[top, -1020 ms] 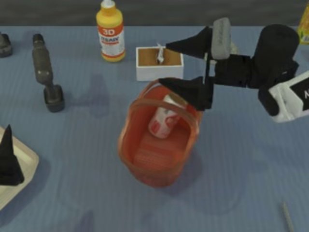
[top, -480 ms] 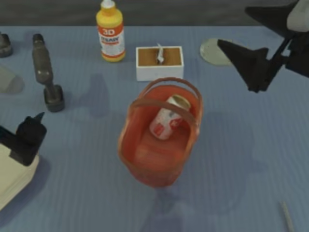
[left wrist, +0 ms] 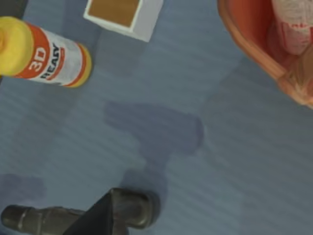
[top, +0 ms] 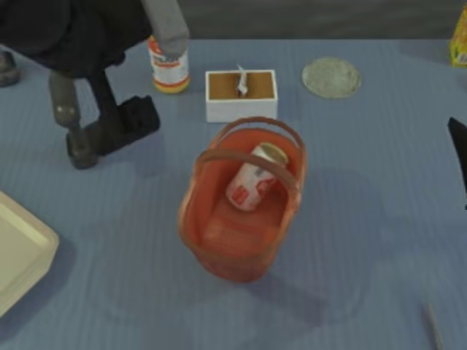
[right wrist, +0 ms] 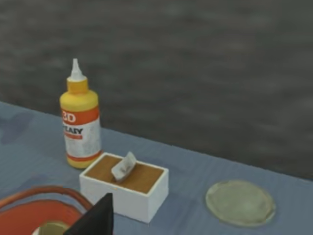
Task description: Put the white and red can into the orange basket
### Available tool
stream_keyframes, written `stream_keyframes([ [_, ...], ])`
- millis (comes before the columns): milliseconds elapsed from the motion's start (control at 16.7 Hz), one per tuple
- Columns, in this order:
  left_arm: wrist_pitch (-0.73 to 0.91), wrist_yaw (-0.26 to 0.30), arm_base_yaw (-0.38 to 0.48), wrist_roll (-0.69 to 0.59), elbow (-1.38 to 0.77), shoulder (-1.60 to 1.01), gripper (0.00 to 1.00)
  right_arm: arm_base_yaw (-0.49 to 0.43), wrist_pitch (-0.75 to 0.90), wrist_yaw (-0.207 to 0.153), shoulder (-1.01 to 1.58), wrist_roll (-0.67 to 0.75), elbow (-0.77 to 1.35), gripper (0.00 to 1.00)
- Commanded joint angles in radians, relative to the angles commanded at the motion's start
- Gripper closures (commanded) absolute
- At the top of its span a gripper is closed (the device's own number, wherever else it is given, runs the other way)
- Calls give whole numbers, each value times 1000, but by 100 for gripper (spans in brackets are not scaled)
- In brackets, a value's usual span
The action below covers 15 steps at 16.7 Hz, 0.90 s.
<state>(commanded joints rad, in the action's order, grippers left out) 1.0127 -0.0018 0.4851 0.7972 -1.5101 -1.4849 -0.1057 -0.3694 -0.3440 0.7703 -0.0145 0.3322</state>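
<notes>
The white and red can point(top: 252, 182) lies tilted inside the orange basket point(top: 219, 244) at the table's middle, its pale top toward the back; it also shows in the left wrist view, can point(left wrist: 293, 24) in basket point(left wrist: 244, 29). Nothing holds it. My left gripper point(top: 124, 117) hangs open and empty at the back left, well left of the basket; one dark fingertip point(left wrist: 100, 218) shows. My right gripper point(top: 460, 157) sits at the right edge, open, far from the basket, with one fingertip point(right wrist: 98, 218) in its wrist view.
A yellow bottle point(top: 168, 69) stands at the back, partly under my left arm. A white box point(top: 241, 95) sits just behind the basket, a round disc point(top: 331, 77) to its right. A dark dumbbell-like tool point(top: 69, 109) lies back left, a cream tray point(top: 18, 255) front left.
My right arm has pulled away from above the basket to the right edge. My left arm has swung from the front left up to the back left. Can and basket stay put.
</notes>
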Motion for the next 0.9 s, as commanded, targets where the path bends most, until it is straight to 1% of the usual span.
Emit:
stream_keyframes([
  [120,104,-3,51,96,-174,-179,0,23,93,86,-184,3,-89,0],
  [300,249,-3,117,221,-394,-426,0,52,212,195,-430,8,-197,0],
  [480,370,0,168,317,-557,-628,0,76,303,279,-626,12,-276,0],
  [600,428,2,190,359,-627,-721,0,87,341,316,-710,14,-309,0],
  [720,463,5,202,383,-668,-776,0,94,365,339,-760,14,-328,0],
  [900,471,5,205,389,-676,-788,0,96,369,344,-770,14,-332,0],
])
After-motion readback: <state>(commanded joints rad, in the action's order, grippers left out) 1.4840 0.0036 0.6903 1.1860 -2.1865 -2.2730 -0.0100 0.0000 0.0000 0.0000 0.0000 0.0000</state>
